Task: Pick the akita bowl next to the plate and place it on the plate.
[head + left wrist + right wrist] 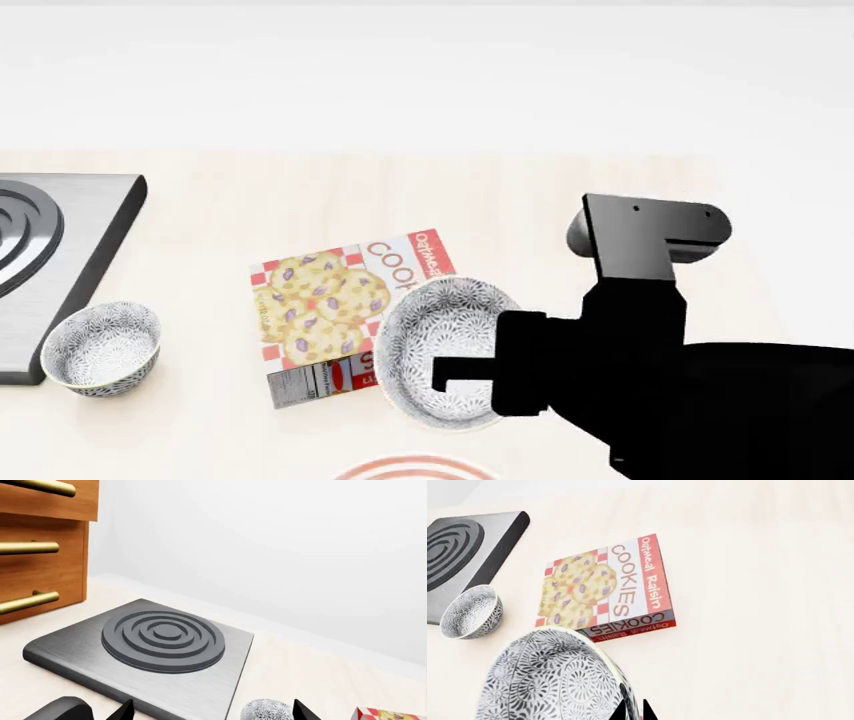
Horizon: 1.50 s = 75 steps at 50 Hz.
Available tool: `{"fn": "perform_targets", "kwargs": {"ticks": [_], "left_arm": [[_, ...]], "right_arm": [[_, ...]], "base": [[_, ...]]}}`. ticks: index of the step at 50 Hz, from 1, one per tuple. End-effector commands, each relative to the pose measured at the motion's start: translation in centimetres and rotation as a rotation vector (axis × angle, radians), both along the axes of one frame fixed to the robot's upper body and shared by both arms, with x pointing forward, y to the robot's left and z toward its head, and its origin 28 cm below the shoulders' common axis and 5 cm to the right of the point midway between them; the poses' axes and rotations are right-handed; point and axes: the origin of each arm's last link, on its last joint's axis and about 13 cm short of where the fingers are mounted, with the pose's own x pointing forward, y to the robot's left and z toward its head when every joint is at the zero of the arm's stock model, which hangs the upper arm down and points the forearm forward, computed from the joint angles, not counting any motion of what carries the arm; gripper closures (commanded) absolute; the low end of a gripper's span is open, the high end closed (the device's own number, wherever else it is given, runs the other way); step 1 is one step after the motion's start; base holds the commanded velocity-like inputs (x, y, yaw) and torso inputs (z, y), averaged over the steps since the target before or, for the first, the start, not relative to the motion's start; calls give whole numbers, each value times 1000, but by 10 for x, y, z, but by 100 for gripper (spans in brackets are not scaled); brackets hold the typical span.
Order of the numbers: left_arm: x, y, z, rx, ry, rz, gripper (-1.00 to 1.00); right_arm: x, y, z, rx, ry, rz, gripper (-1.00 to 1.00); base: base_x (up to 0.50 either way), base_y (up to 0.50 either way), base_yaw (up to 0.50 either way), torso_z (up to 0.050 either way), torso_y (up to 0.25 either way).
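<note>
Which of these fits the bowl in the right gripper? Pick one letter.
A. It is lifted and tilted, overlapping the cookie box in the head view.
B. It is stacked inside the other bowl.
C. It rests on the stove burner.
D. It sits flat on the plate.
A: the right gripper holds the akita bowl by its rim, tilted beside the cookie box, with the plate only at the head view's bottom edge.

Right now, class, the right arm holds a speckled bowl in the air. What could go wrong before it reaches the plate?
1. The akita bowl is tilted and pinched only at its rim by the right gripper; it might slip and drop onto the cookie box.
2. Only a sliver of the plate shows in the head view, with the arm blocking the area beside it, so placement may land off-centre.
</note>
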Motion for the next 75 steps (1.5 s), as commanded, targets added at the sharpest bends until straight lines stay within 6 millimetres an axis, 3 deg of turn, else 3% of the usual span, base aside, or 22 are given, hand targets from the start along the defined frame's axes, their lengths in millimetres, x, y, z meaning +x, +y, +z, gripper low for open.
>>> {"fn": "perform_targets", "kwargs": {"ticks": [1,48,75], "left_arm": [[0,0,-1,-2,0,0,-100],[1,1,-1,-3,2,1,-100],[0,1,0,-4,2,2,-100]], "right_arm": [[-7,0,-7,31,51,60,100],[-10,13,-54,86,173,151,100],[-22,16,-65,47,244,209,100]], "base": [[0,0,0,0,0],[0,0,0,0,0],[0,0,0,0,0]]}}
